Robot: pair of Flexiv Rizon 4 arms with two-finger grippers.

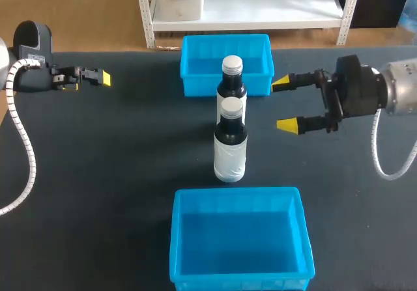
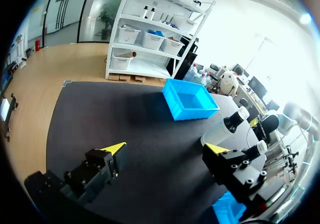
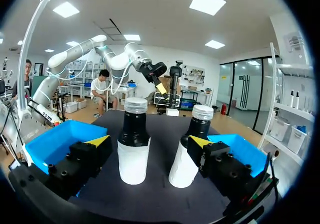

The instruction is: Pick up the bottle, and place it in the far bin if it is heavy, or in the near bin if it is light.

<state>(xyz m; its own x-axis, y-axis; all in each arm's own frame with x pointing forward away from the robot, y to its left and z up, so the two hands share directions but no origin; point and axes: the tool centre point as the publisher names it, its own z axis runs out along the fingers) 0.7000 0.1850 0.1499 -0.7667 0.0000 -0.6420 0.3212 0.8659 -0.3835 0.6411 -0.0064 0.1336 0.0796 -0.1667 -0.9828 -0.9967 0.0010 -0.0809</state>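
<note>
Two dark bottles with white labels and pale caps stand upright mid-table. The nearer bottle (image 1: pixel 230 146) (image 3: pixel 134 151) and the farther bottle (image 1: pixel 232 83) (image 3: pixel 192 146) stand in a line between the bins. The far blue bin (image 1: pixel 195 66) (image 3: pixel 245 151) and the near blue bin (image 1: pixel 240 239) (image 3: pixel 52 141) hold nothing. My right gripper (image 1: pixel 287 104) (image 3: pixel 149 142) is open to the right of the bottles, not touching them. In the right wrist view both bottles stand just ahead of its fingers. My left gripper (image 1: pixel 98 77) (image 2: pixel 165 149) is open at the far left, away from everything.
In the left wrist view the far bin (image 2: pixel 190 99) lies ahead, the bottles (image 2: pixel 227 126) off beside one finger, and a corner of the near bin (image 2: pixel 227 209) beyond. Dark table mat (image 1: pixel 117 174) lies bare on either side of the bins.
</note>
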